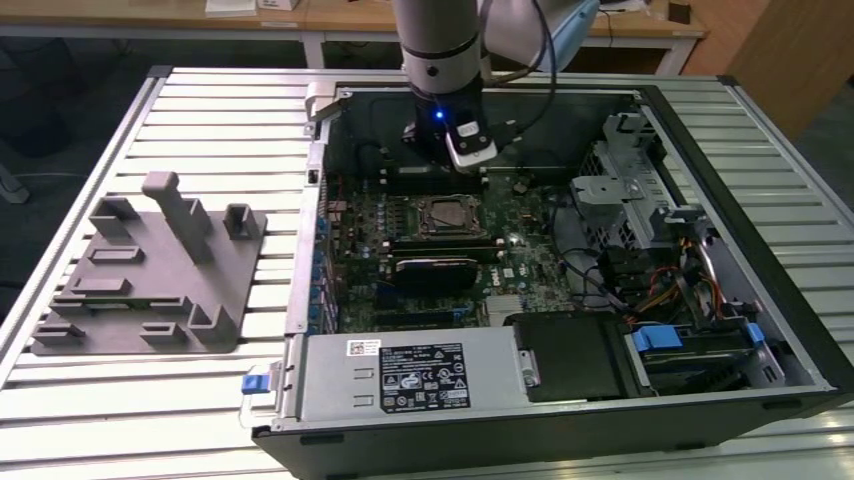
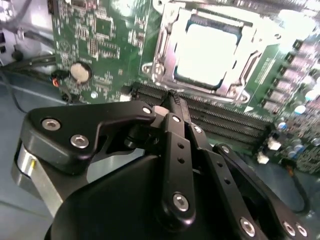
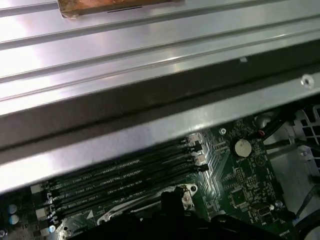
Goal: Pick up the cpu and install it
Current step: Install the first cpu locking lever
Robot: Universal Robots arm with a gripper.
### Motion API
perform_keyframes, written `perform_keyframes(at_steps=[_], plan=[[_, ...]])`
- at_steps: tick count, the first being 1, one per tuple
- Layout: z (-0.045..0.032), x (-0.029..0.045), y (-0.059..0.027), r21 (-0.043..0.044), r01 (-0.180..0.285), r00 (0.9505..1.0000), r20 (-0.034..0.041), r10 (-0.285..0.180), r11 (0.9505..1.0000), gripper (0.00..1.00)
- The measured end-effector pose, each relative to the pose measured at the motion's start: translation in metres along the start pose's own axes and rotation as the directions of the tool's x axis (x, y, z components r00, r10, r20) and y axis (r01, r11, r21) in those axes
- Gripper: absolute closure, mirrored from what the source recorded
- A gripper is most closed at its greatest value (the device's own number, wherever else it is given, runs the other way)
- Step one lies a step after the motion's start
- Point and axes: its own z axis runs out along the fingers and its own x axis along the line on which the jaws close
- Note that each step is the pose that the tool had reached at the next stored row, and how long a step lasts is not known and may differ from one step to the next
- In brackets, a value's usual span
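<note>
- Pincer (image 1: 454, 160) hangs inside the open case (image 1: 787, 330), above the far part of the board (image 1: 534, 265), just beyond the socket (image 1: 441, 215) in the exterior view.
- In the second wrist view the pincer (image 2: 172, 100) shows black linkages that meet at a narrow tip; the fingers look pressed together with nothing seen between them.
- Cpu (image 2: 207, 52) sits in the socket (image 2: 165, 50): a pale, glaring square inside the metal frame in the second wrist view. In the exterior view the cpu (image 1: 441, 213) shows as a small greyish square inside that frame, near the middle of the board.
- The pincer tip is near the socket's edge but apart from the cpu, over the memory slots (image 2: 225, 117) that run alongside the frame.
- In the first wrist view the same slots (image 3: 120, 175) lie close under the case wall (image 3: 150, 135), so room on that side is tight.
- On the exterior view's right, a drive cage (image 1: 627, 190) and cables (image 1: 627, 285) crowd the board's edge. A black heatsink (image 1: 434, 270) lies just nearer than the socket.
- A power supply (image 1: 400, 375) fills the near edge of the case.
- On the exterior view's left, a grey tray (image 1: 147, 280) rests on the slatted desk (image 1: 214, 120), well apart from the case, with bare desk around it.
- Above the case nothing but the arm (image 1: 438, 40) stands over the board.
</note>
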Motion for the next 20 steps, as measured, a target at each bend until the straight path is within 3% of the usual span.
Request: perform_keyframes(at_steps=[2,4,8,11,17,20], plan=[[-0.0004,-0.0012,-0.0036,0.0040,0.001,1.0000,0.0005,-0.001,1.0000,0.89],[-0.0001,-0.0019,-0.0044,0.0146,0.002,1.0000,-0.0020,-0.002,0.9999,0.89],[0.0005,-0.0031,-0.0042,0.0421,0.004,0.9998,-0.0205,-0.003,0.9991,0.89],[0.0009,-0.0041,-0.0039,0.0700,0.006,0.9992,-0.0407,-0.003,0.9975,0.89],[0.0015,-0.0067,-0.0031,0.1391,0.016,0.9984,-0.0554,-0.008,0.9902,0.89],[0.0019,-0.0079,-0.0027,0.1675,0.020,0.9977,-0.0679,-0.009,0.9857,0.89]])
